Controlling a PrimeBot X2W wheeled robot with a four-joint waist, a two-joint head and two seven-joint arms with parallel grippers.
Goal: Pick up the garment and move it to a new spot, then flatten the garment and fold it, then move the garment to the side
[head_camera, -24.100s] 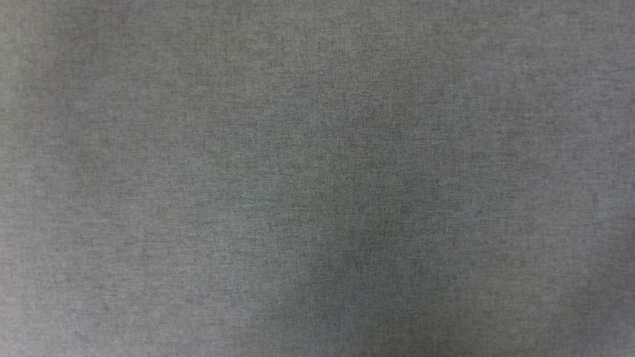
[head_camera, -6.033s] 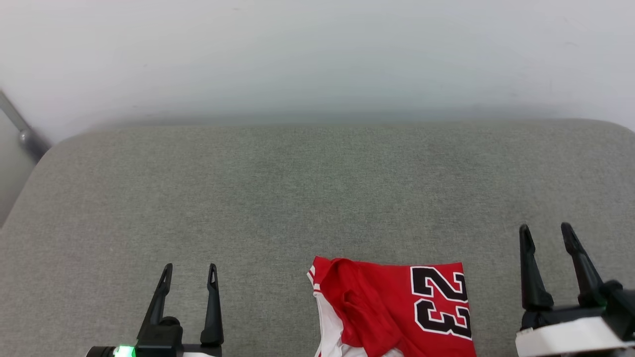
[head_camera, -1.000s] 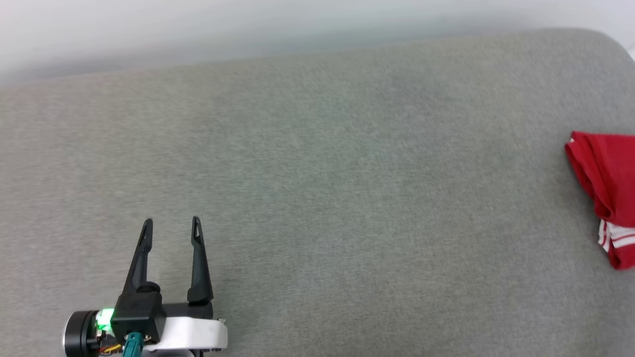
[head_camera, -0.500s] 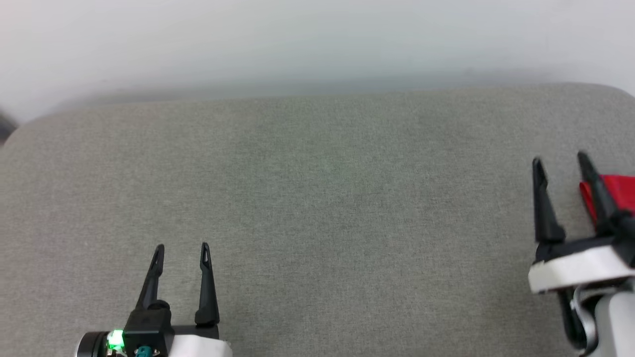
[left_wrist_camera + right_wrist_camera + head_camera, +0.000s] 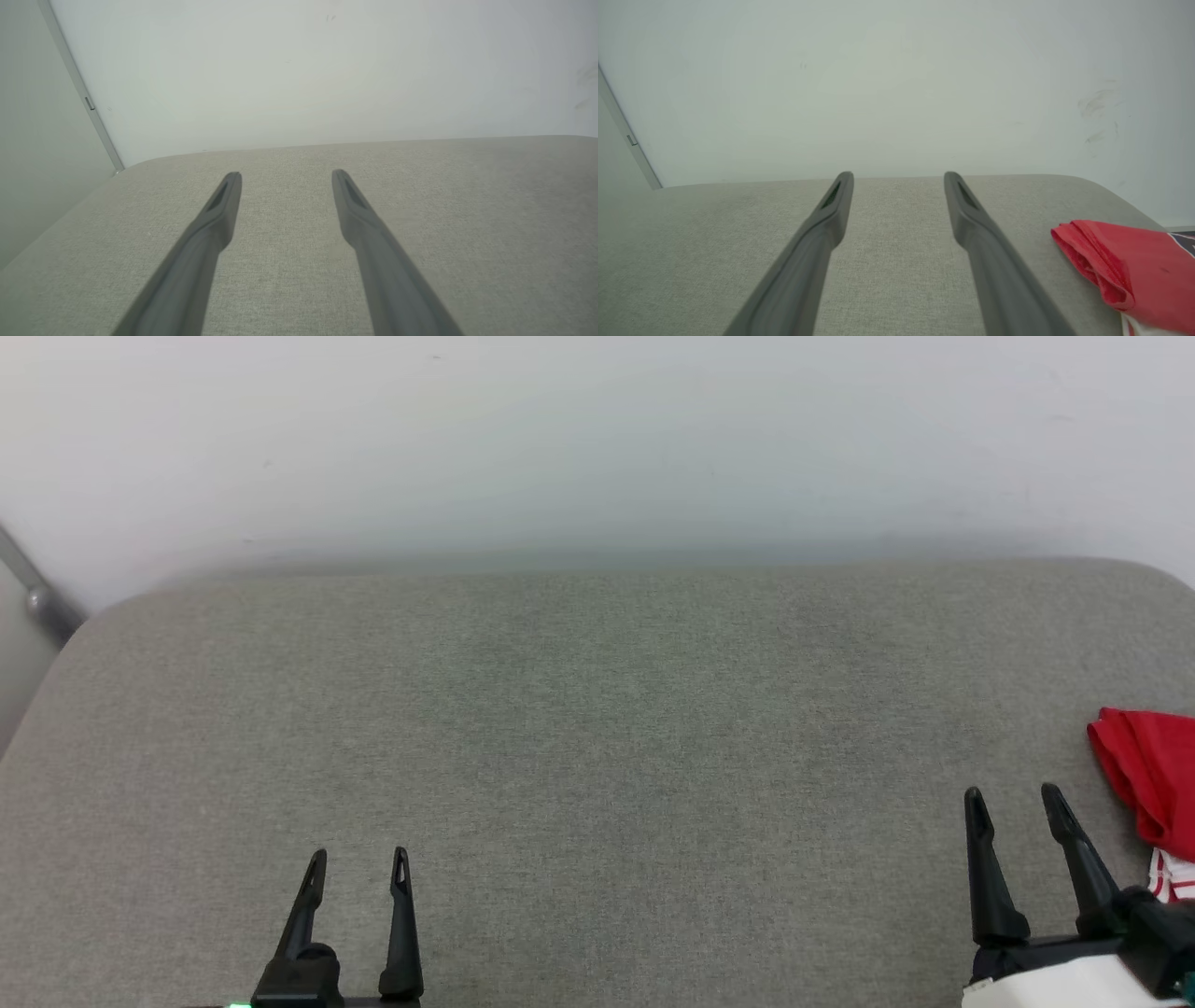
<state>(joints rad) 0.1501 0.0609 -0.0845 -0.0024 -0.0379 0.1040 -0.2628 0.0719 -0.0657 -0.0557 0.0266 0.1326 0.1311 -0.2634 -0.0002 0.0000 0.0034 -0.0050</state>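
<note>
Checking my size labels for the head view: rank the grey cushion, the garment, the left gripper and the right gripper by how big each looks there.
1. the grey cushion, by far.
2. the right gripper.
3. the garment and the left gripper: about alike, so unranked; the picture's edge cuts both off.

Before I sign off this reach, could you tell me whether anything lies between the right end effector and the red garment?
Nothing visible does: bare grey cushion separates the open right end effector from the garment.
</note>
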